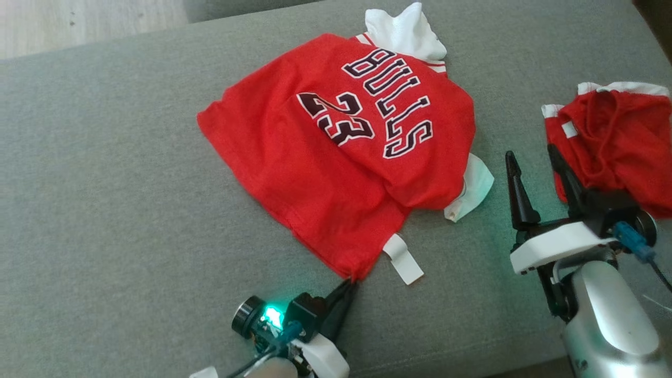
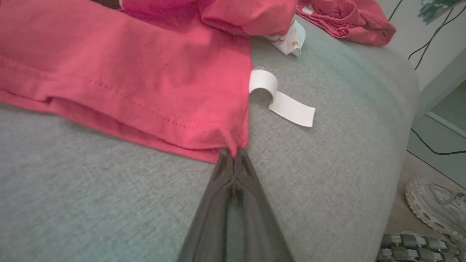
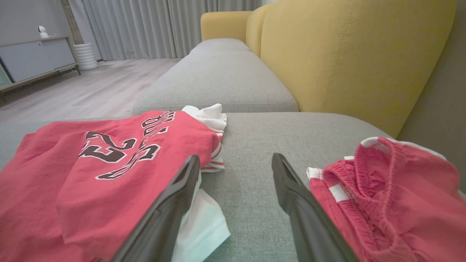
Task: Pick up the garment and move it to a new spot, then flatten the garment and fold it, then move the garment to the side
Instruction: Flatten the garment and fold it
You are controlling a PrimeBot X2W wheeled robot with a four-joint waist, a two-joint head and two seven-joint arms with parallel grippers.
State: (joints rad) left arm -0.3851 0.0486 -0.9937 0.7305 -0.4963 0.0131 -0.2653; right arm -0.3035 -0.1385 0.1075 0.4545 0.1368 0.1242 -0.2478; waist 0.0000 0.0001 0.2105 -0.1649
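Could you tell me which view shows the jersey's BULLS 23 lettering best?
Head view: the jersey's lettering reads whole from above. The right wrist view shows it foreshortened; the left wrist view barely a dark sliver.

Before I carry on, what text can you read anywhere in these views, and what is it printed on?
"BULLS": dark, white-edged letters on the red short-sleeved jersey.
"23": same style, beside that word on the jersey.
White fabric tag at the jersey's hem: no print visible.
Small white label on the crumpled red shorts: too small to read.
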